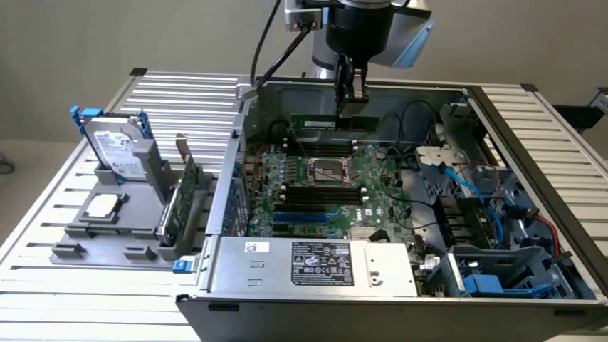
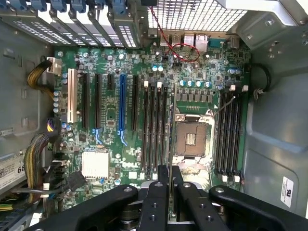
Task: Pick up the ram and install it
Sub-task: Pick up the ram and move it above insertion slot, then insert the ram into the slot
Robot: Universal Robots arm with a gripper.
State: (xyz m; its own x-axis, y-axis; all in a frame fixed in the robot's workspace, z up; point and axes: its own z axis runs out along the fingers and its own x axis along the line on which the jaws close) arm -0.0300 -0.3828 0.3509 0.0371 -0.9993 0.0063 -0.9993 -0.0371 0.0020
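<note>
Exterior view: pincer (image 1: pixel 349 108) clamped on the ram (image 1: pixel 318 122), above the motherboard (image 1: pixel 385 187).
The ram's long axis lies parallel to the black memory slots (image 1: pixel 323 193), which sit lower, beneath the pincer.

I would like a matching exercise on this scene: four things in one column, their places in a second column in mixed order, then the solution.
Things:
1. ram
2. hard drive
3. CPU socket
4. card

Places:
A. middle of the motherboard
B. upright on the grey stand, away from the case
C. in the gripper, above the motherboard
D. on edge in the stand, next to the case

Pairs: 1-C, 2-B, 3-A, 4-D
</note>
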